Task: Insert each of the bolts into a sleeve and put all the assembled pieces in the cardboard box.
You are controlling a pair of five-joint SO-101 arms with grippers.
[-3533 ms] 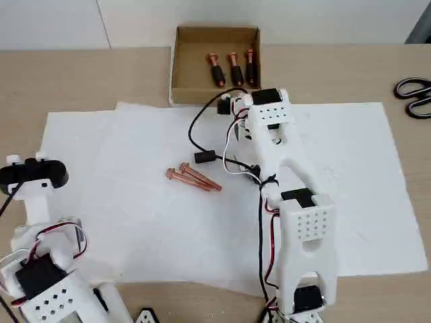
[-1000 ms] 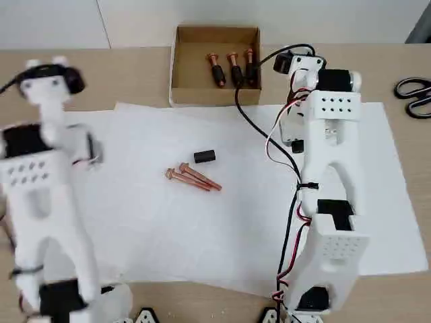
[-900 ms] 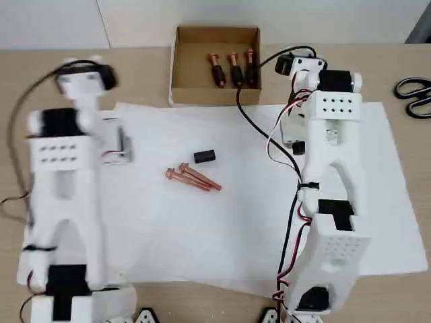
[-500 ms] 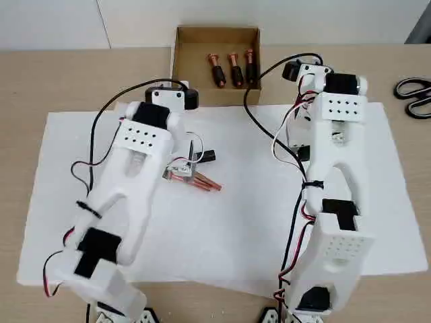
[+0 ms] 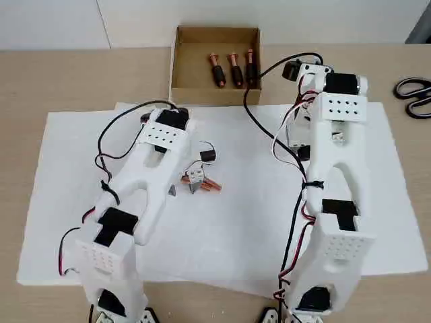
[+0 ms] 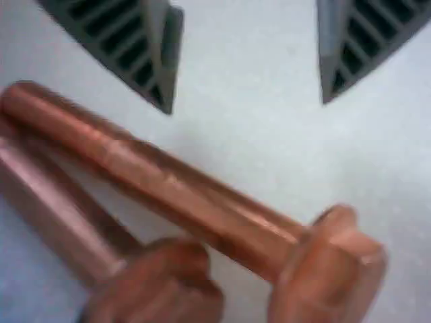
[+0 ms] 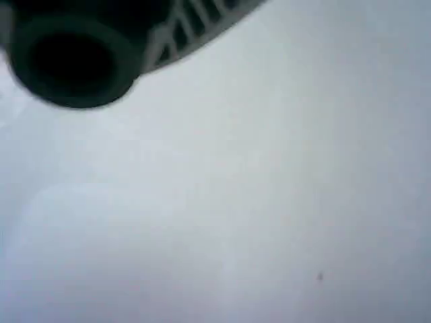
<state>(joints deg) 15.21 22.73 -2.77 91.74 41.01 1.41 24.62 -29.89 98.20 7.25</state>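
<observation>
**Left arm lining up on a bolt**

The left gripper (image 6: 242, 60) is hanging wide open. Its fingers (image 6: 145, 50) are holding nothing and are just short of the shank of one of two copper bolts (image 6: 182, 195). The bolts are lying against each other on the paper sheet (image 5: 81, 168), well in front of the cardboard box (image 5: 176, 67), on the arms' side.

I take it a bolt is being picked up. Next the fingers need to drop and close squarely on that one shank without dragging along its neighbour, which is crowding it.

A loose sleeve (image 5: 209, 155) is sitting between the bolts and the box, just beside the left gripper. The right gripper (image 5: 300, 142) is hanging in front of the box's right corner, closed, as far as I can judge, on a second sleeve (image 7: 67, 60) seen end-on.

Three assembled pieces (image 5: 233, 67) are lying in the box. Scissors (image 5: 414, 91) are lying far off to the box's right.
</observation>
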